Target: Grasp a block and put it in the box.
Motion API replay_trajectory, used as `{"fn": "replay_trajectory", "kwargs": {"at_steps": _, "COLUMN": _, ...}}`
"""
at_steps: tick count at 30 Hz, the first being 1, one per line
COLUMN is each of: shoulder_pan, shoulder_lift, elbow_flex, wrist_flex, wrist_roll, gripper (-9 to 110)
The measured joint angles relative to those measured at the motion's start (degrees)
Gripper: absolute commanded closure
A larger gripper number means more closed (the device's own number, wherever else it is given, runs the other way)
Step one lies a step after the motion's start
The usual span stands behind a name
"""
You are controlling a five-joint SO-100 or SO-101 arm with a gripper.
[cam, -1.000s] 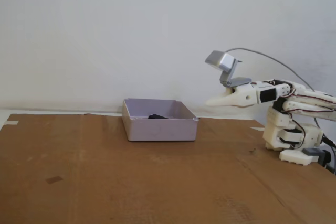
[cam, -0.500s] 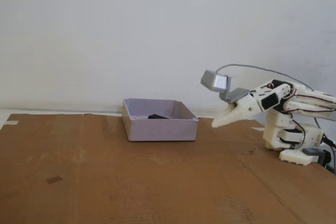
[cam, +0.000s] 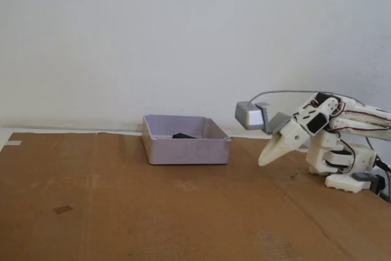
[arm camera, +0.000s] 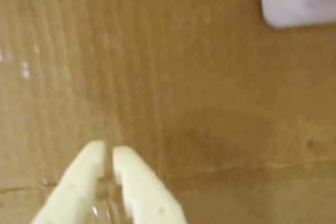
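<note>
In the fixed view the block (cam: 182, 136) lies inside the box (cam: 186, 150), near its back wall and a little left of its middle; only its dark top shows over the front wall. The box stands on the cardboard-covered surface (cam: 122, 200), close to the back edge, in front of a white wall (cam: 183, 35).

The arm (cam: 342, 145) is at the right side of this view, its base on the surface. The gripper (cam: 264, 161) points down and to the left, with its tip low over the cardboard, to the right of the box and apart from it. A grey camera (cam: 250, 115) sits on top of the wrist, and a grey cable (cam: 293, 93) runs from it back over the arm.

In the wrist view the gripper (arm camera: 108, 149) comes in from the bottom edge. Its two pale fingers (arm camera: 84, 177) are almost together, with only a thin dark slit between the tips, and nothing is held between them. Under them is bare cardboard (arm camera: 173, 93) with fine ribs and one crease line. A rounded corner of the box (arm camera: 296, 1) shows at the top right of this view; the block is not seen there.

A small dark mark (cam: 62, 209) lies on the cardboard at the left in the fixed view.
</note>
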Motion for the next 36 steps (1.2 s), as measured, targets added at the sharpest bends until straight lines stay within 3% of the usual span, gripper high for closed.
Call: {"fn": "replay_trajectory", "kwargs": {"at_steps": 36, "shoulder_pan": -0.35, "shoulder_lift": 2.46, "elbow_flex": 0.00, "wrist_flex": 17.84, "wrist_roll": -6.94, "gripper": 102}}
